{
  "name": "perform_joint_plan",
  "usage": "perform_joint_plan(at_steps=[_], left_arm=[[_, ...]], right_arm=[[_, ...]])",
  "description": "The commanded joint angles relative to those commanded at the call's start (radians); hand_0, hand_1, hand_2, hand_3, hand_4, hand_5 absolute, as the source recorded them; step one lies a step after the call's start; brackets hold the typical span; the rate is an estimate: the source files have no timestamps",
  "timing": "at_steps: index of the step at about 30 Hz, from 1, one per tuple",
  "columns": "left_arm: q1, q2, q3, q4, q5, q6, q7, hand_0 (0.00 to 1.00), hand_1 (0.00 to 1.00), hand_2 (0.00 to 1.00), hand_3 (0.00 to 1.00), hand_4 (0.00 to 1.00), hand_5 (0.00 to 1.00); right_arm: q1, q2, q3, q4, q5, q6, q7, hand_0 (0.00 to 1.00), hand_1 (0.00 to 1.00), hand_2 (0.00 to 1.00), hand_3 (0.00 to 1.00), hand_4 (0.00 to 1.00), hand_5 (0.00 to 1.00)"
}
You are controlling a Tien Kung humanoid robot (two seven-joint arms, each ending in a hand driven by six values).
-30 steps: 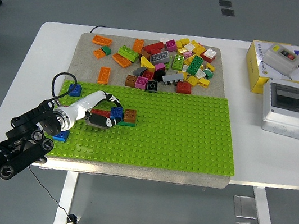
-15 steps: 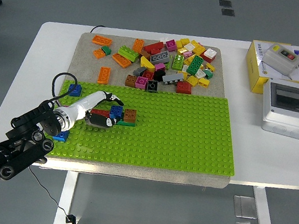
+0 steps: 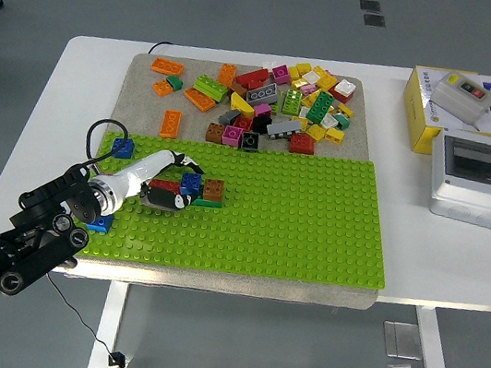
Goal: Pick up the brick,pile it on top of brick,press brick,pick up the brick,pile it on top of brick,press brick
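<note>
My left hand (image 3: 176, 182) reaches in from the lower left over the green baseplate (image 3: 314, 223). Its fingers curl around a small stack of bricks: a blue brick (image 3: 192, 182) on top, a red brick (image 3: 165, 186) under the palm, a green one at the base. A brown brick (image 3: 214, 189) stands right next to the stack, touching it. A loose pile of mixed bricks (image 3: 277, 100) lies on the grey mat behind the baseplate. My right arm is out of view.
A single blue brick (image 3: 122, 147) sits at the baseplate's left edge, another blue one (image 3: 100, 222) under my forearm. Orange bricks (image 3: 167, 66) lie at the mat's back left. A yellow box (image 3: 446, 99) and a grey enclosure (image 3: 487, 180) stand at the right.
</note>
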Motion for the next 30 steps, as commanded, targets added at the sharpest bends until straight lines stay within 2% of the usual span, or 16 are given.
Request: perform_joint_plan(at_steps=[15,30], left_arm=[[-0.001,0.015,-0.008,-0.026,0.008,-0.034,0.027,0.998,0.947,0.921,0.708,0.69,0.212],[0.003,0.022,-0.009,-0.051,0.013,-0.038,0.036,0.998,0.95,0.927,0.707,0.697,0.22]], right_arm=[[0.0,-0.003,0.01,0.0,-0.006,-0.001,-0.001,0.729,0.662,0.645,0.836,0.649,0.998],[-0.002,-0.004,0.014,0.0,-0.008,-0.001,0.0,0.73,0.662,0.645,0.836,0.649,0.998]])
